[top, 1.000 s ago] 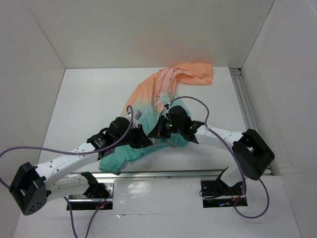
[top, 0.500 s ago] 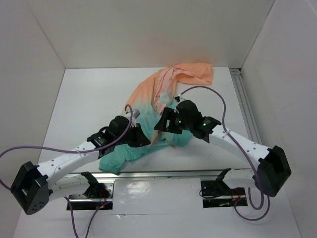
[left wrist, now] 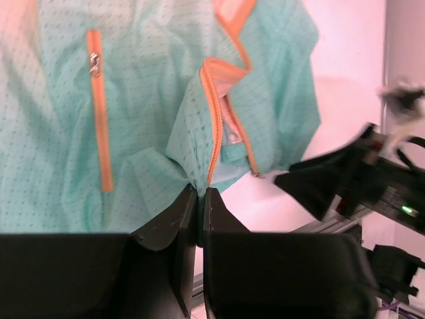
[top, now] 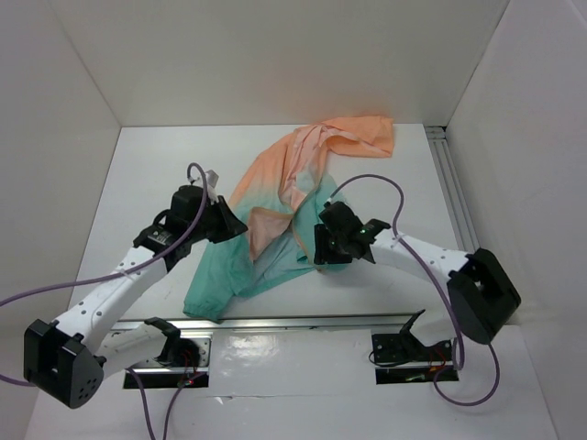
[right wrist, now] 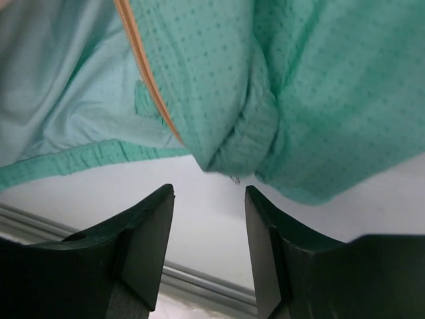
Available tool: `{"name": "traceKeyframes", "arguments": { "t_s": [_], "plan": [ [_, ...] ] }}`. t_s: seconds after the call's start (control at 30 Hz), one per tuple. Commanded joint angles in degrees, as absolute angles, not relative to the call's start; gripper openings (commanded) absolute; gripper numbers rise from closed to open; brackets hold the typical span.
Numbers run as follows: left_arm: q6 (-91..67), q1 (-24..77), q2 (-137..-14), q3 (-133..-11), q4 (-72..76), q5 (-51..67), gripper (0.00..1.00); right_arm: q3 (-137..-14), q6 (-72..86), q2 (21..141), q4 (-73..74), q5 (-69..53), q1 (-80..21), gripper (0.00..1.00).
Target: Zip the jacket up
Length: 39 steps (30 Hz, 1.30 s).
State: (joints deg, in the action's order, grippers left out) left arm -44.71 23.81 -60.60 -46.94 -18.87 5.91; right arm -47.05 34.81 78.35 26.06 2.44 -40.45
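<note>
Jacket point(top: 275, 174) lies crumpled across the middle of the white surface point(top: 156, 165), peach end toward the far right corner, teal end toward the near left. It's unzipped: in my left wrist cam the orange front zipper point(left wrist: 214, 126) splits into two tapes w/ pink lining showing between them. The pocket zip point(left wrist: 99, 113) runs straight down the teal panel to its left, well apart from it.

Left end effector point(left wrist: 200, 193) is pinched together on the jacket, right at the low end of one zipper tape, fabric bunched at the tips. From the top cam it sits at the jacket's left edge point(top: 229, 223).

Right end effector point(right wrist: 209, 199) has its fingers apart w/ nothing between them, just bare surface; a bunched teal fold hangs just beyond the tips. Top cam puts it on the jacket's right side point(top: 321, 247), near the teal part.
</note>
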Motion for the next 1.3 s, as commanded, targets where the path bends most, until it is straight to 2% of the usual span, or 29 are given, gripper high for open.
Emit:
{"name": "traceKeyframes", "arguments": {
  "t_s": [0.0,0.13,0.4,0.47,0.53,0.57,0.7,1.13,1.27],
  "plan": [
    [-42.54,23.55,-60.29,-49.57,-20.21,7.73,0.00,-52.73,26.65,83.31,26.28,2.91,-40.17,0.55],
    [-43.07,23.55,-60.29,-49.04,-20.21,9.05,0.00,-55.46,23.30,89.55,26.89,0.71,-40.17,0.57],
    [-44.12,23.55,-60.82,-47.29,-18.63,11.51,0.00,-56.78,20.39,91.93,28.82,1.93,-42.01,0.54],
    [-44.12,23.55,-60.82,-47.29,-18.63,11.51,0.00,-56.78,19.60,92.46,28.83,1.93,-42.62,0.52],
    [-44.12,23.55,-61.34,-47.29,-18.11,12.04,0.00,-57.30,19.60,94.12,28.83,1.93,-43.24,0.39],
    [-44.12,23.55,-61.35,-47.29,-18.11,12.04,0.00,-57.30,18.82,94.65,28.83,0.80,-43.24,0.37],
    [-44.12,23.55,-61.87,-47.29,-17.58,12.57,0.00,-58.45,18.81,95.89,29.88,1.58,-44.56,0.37],
    [-44.12,23.55,-62.49,-46.76,-17.05,13.71,0.00,-60.12,18.28,97.64,30.86,0.88,-46.41,0.47],
    [-44.12,23.55,-63.02,-46.76,-16.52,14.77,0.00,-58.89,18.28,99.40,29.62,0.88,-46.93,0.35]
  ]
}}
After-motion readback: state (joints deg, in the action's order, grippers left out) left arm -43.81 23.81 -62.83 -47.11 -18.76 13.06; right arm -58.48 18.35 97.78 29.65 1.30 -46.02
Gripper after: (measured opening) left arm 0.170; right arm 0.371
